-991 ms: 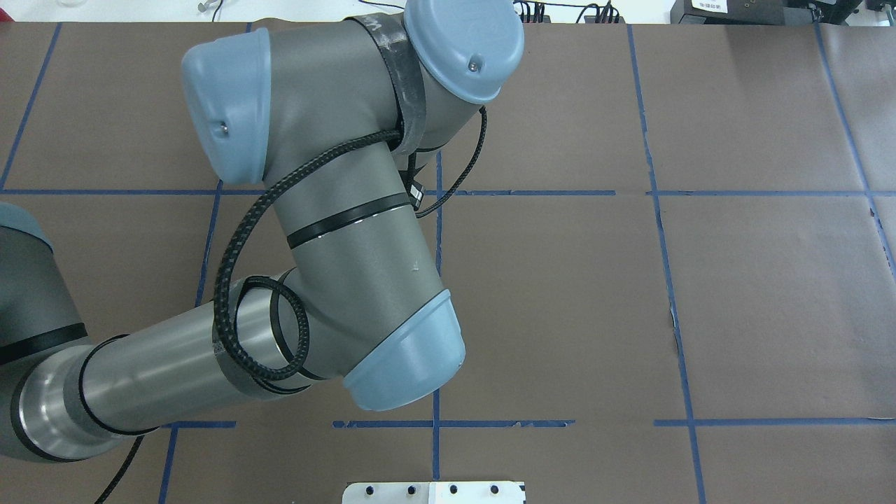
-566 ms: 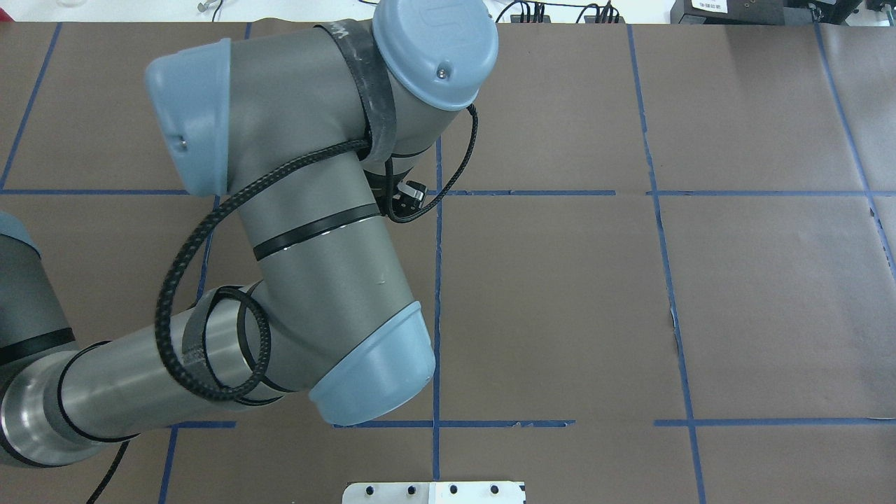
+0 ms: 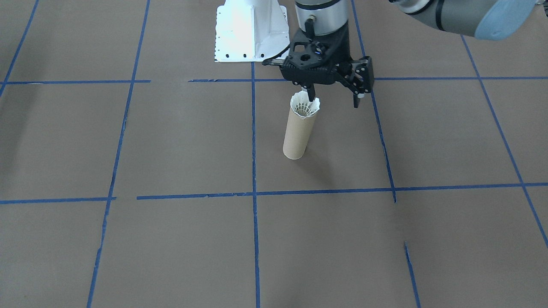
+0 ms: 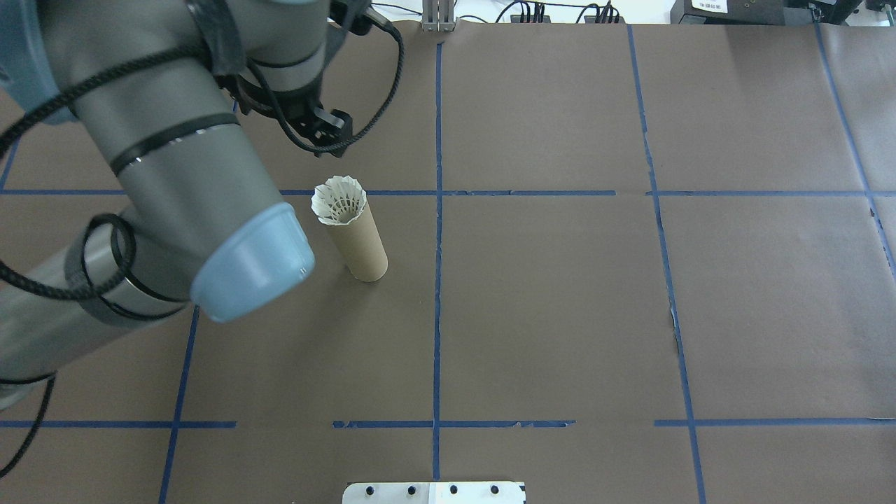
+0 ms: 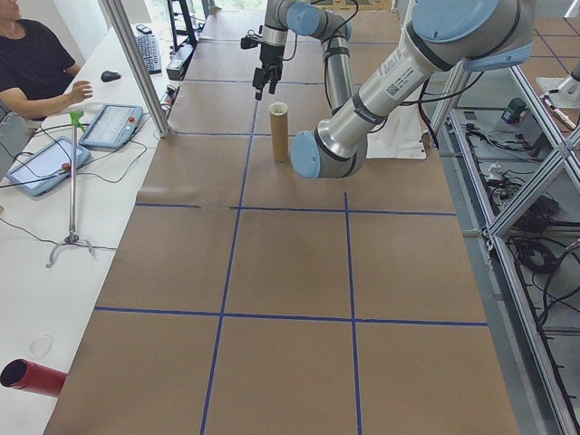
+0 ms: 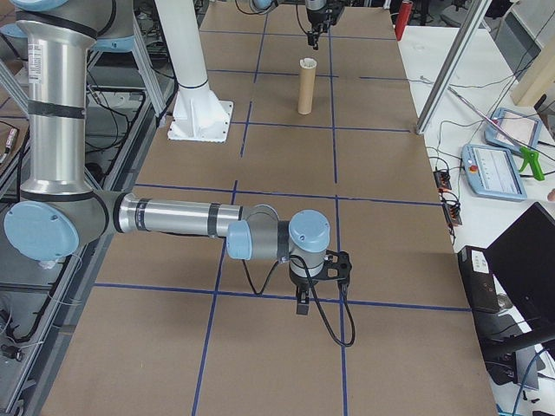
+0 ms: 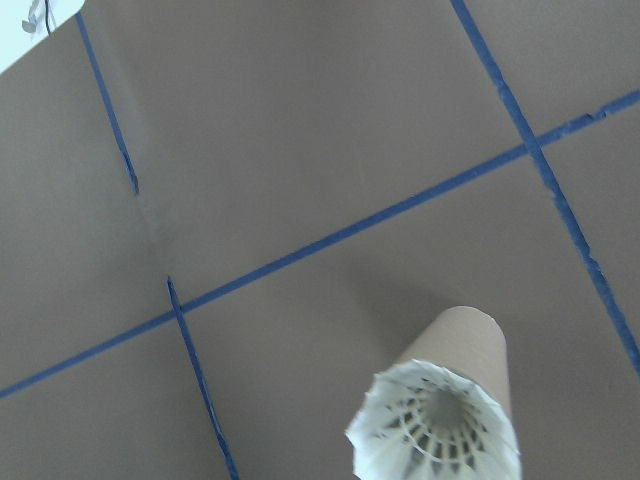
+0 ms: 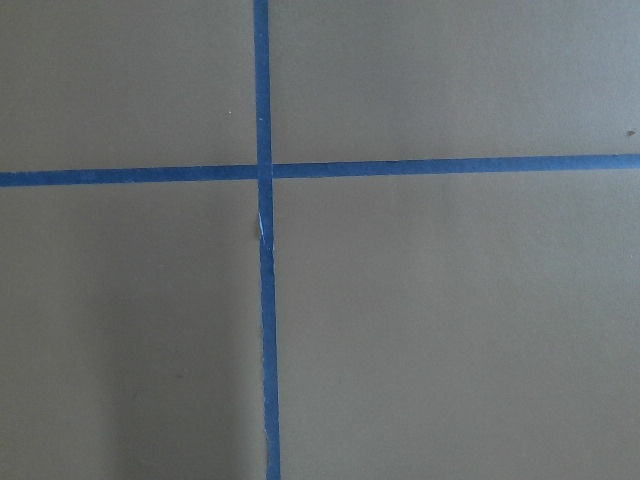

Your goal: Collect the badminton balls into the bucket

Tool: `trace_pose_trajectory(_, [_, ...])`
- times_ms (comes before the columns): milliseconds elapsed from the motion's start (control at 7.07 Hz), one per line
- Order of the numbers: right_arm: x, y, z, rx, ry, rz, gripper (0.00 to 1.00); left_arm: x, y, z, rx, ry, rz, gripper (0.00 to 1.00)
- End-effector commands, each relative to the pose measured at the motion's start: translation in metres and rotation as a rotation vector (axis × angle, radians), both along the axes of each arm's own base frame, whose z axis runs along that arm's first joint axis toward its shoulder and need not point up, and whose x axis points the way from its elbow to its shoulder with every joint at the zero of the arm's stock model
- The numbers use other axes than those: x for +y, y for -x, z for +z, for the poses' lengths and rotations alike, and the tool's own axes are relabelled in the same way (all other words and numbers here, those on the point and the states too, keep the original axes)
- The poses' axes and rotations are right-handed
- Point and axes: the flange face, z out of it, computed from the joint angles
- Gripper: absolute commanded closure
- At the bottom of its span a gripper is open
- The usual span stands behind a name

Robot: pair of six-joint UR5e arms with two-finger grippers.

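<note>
Left gripper (image 3: pixel 333 95) hangs just above and a little to the side of the tube's mouth, jaws spread wide apart, nothing held between them. One finger (image 3: pixel 312 90) sits right over the tube rim, the other finger (image 3: pixel 357 101) is off to the side, clear of the tube. Shuttlecock (image 3: pixel 305 106) sits in the top of the cardboard tube (image 3: pixel 297 134), feather skirt flaring up out of the rim, cork end down inside and hidden. Tube stands upright on the brown paper table (image 3: pixel 171 141), close to a crossing of blue tape lines (image 3: pixel 254 141).

Right gripper (image 6: pixel 306 298) shows only in the right side view, low over the table, well apart from the tube (image 6: pixel 305 87); can't tell how its jaws stand.

White robot base (image 3: pixel 250 30) is behind the tube. A person (image 5: pixel 34 68) sits at a side desk with tablets (image 5: pixel 111 125).
</note>
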Motion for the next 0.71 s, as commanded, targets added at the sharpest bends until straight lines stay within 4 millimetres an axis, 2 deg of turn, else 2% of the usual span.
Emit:
trace_pose_trajectory(0, [0.000,0.000,0.000,0.000,0.000,0.000,0.00,-0.056,0.086,0.083,0.085,-0.034,0.058,0.00])
trace_pose_trajectory(142, [0.000,0.000,0.000,0.000,0.000,0.000,0.00,-0.063,0.106,0.111,0.093,-0.049,0.063,0.00])
trace_pose_trajectory(283, [0.000,0.000,0.000,0.000,0.000,0.000,0.00,-0.063,0.108,0.133,0.094,-0.057,0.137,0.00])
trace_pose_trajectory(425, [0.000,0.000,0.000,0.000,0.000,0.000,0.00,-0.080,0.127,0.147,0.079,-0.047,0.122,0.00])
trace_pose_trajectory(566, [0.000,0.000,0.000,0.000,0.000,0.000,0.00,-0.092,0.160,0.187,0.124,-0.011,0.094,0.00])
